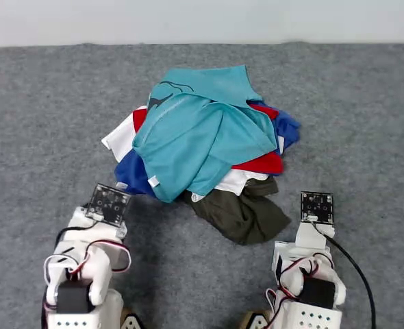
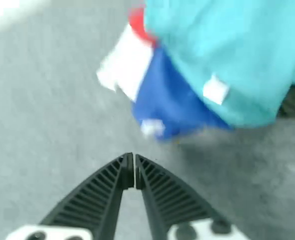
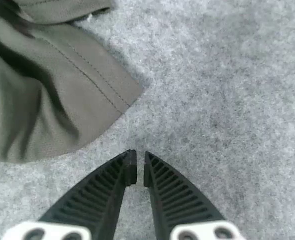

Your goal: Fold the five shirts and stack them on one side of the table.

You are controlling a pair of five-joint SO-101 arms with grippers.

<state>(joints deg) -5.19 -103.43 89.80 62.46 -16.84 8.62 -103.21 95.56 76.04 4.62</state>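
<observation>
- Grey, felt-like bench (image 1: 44,103) runs back to a pale wall (image 1: 188,20)
- Five soft shirts lie heaped mid-bench: teal shirt (image 1: 202,133) crumpled on top, over red shirt (image 1: 265,163), blue shirt (image 1: 135,175) and white shirt (image 1: 122,136); olive shirt (image 1: 246,214) spills out nearest the arms
- Ribbed black fingers of the left gripper (image 2: 134,170) press together, empty, near the blue shirt
- Fingers of the right gripper (image 3: 139,167) all but touch, empty, beside the olive shirt's stitched hem

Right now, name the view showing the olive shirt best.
The high view: the olive shirt lies largely exposed at the edge of the pile. The right wrist view has one hemmed corner; the left wrist view, a dark sliver at most.
</observation>
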